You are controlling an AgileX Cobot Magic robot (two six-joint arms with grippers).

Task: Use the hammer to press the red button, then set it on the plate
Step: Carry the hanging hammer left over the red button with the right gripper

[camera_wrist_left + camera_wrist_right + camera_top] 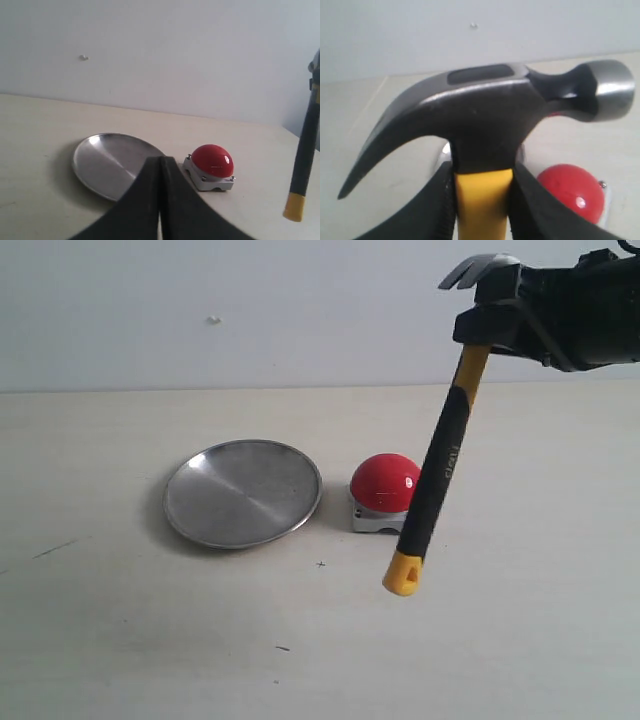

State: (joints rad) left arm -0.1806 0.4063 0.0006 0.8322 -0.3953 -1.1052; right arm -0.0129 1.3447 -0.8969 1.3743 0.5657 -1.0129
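Firmly pinched below its head by the right fingers (440, 210), the hammer (440, 455) should descend butt-first squarely onto the button (385, 483); left fingers (140, 200) meet, empty.

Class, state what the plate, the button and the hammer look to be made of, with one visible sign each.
Plate: brushed metal, likely steel; silver sheen with fine streaks.
Button: glossy red dome, probably plastic, showing sharp highlights; pale grey base, material unclear.
Hammer: dark steel-looking head with a polished striking face; yellow-and-black handle, maybe rubber-coated.
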